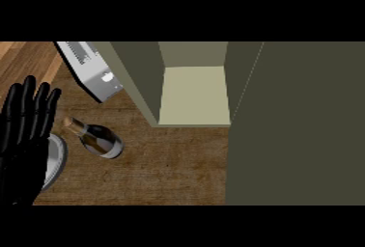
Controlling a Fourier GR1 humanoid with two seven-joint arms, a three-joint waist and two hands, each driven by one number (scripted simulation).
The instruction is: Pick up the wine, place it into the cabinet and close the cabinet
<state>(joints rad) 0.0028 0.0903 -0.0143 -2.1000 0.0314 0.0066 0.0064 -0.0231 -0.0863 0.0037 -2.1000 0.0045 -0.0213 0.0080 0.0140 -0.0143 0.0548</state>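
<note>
Nothing of the task was done yet. The wine bottle (pixel 99 138) stood on the wooden worktop (pixel 171 164), just left of the cabinet (pixel 299 120), untouched. The cabinet's door was open and its pale shelf (pixel 194 96) held nothing. The left hand (pixel 25 135) rested at the left edge, fingers straight and released, partly covering a plate (pixel 55 159). The right hand was out of view. Grasping, placing and closing all remained.

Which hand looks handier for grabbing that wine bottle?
Probably the left hand: it is the only hand in view, open with fingers up at the left edge, right beside the bottle. The right hand does not show at all. The cabinet stands open.
</note>
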